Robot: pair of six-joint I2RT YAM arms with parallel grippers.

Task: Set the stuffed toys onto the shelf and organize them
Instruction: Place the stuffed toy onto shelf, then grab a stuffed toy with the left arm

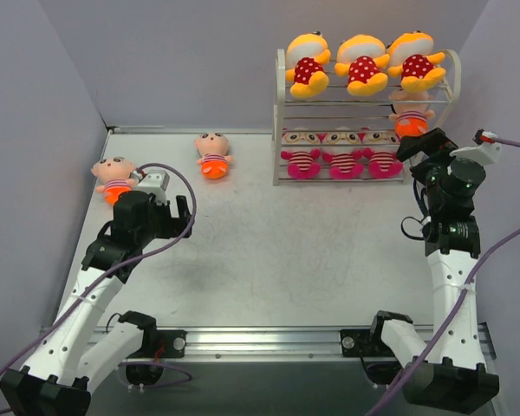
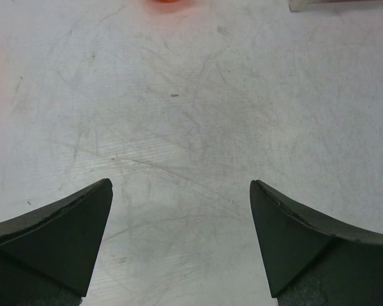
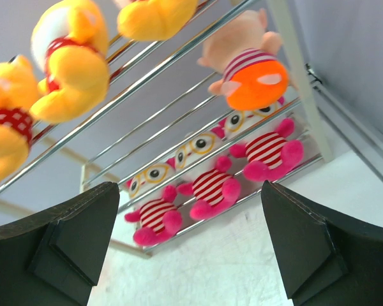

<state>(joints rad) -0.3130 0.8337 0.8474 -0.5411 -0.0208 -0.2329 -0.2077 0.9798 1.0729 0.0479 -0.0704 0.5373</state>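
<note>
The white wire shelf [image 1: 281,113] stands at the back right. Three yellow polka-dot stuffed toys [image 1: 362,65] sit on its top tier and three pink-striped ones with glasses [image 1: 342,158] on the bottom tier. One peach-faced toy [image 1: 410,111] sits at the right end of the middle tier, seen from below as the same peach toy [image 3: 252,70]. Two more peach toys lie on the table, one [image 1: 213,156] mid-back and one [image 1: 113,178] at the far left. My right gripper [image 1: 423,143] [image 3: 190,191] is open and empty in front of the shelf post [image 3: 293,64]. My left gripper [image 1: 180,217] [image 2: 180,185] is open over bare table.
Grey-purple walls close in the table on the left, back and right; the shelf's right end stands near the right wall. A metal rail [image 1: 269,334] runs along the near edge between the arm bases. Purple cables loop beside both arms.
</note>
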